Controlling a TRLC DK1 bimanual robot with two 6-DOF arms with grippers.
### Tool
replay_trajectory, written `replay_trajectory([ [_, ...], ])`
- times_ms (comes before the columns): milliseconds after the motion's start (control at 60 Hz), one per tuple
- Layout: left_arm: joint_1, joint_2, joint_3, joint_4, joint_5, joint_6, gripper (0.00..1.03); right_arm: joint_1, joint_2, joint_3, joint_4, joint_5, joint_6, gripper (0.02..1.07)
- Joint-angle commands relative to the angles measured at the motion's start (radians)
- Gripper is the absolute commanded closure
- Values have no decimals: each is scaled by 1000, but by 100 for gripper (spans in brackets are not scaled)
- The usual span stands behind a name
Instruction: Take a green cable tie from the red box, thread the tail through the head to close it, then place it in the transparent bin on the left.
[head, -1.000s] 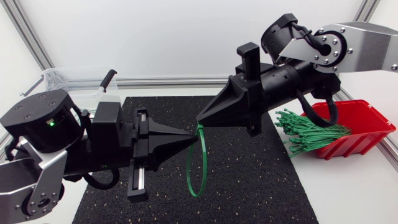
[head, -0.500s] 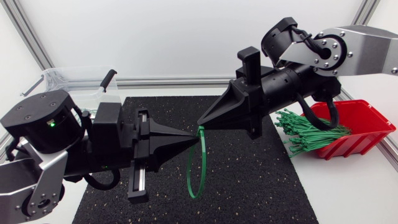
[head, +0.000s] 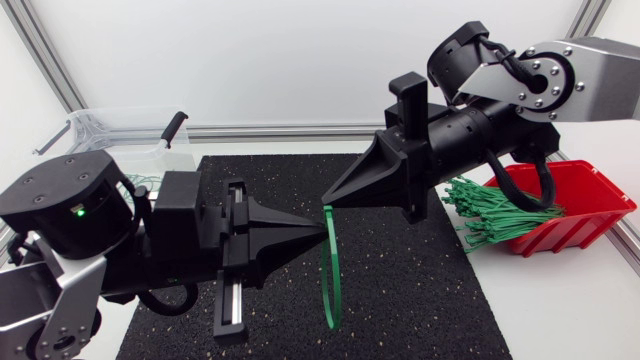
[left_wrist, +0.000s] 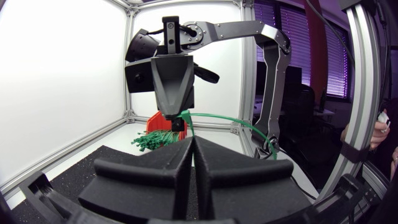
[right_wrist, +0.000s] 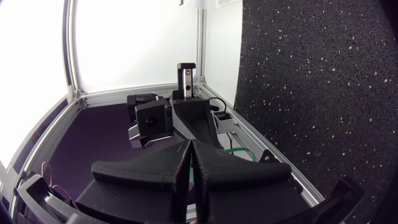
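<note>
My right pincer (head: 328, 201) and left pincer (head: 318, 232), both pressed together, pinch the green cable tie (head: 331, 275); its loop hangs toward 6 o'clock. The transparent bin (head: 105, 125) lies at 10 o'clock, nearer my left pincer.

You have bright, even overhead light: the white table (head: 560, 310) nearly washes out, shadows on the black mat (head: 420, 290) are soft, and the green cable tie (head: 333, 320) stands vivid against it. In wrist views the left gripper (left_wrist: 191, 144) and right gripper (right_wrist: 189, 146) are dark against glowing white panels (left_wrist: 62, 81).
</note>
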Motion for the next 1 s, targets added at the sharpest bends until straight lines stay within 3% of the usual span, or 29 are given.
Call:
replay_trajectory([
  [0,-77,-64,-36,-17,-22,16,100,10,9,-5,18,15,5,101],
  [117,-163,-136,-43,-61,-83,16,100,16,68,2,33,29,11,101],
  [183,-173,-151,-40,-75,-91,17,100,16,85,-1,40,35,13,101],
  [633,-84,-99,-5,-113,-96,20,100,39,-10,-47,32,46,28,101],
  [667,-58,-90,3,-124,-96,17,100,37,-16,-51,32,43,27,94],
  [767,35,-56,26,-141,-53,-11,100,30,-19,-58,-5,23,-16,54],
  [900,150,-24,63,-182,21,-90,100,-30,-14,-61,-42,11,-82,18],
  [983,201,-1,81,-218,41,-100,100,-93,18,-56,-46,26,-102,6],
])
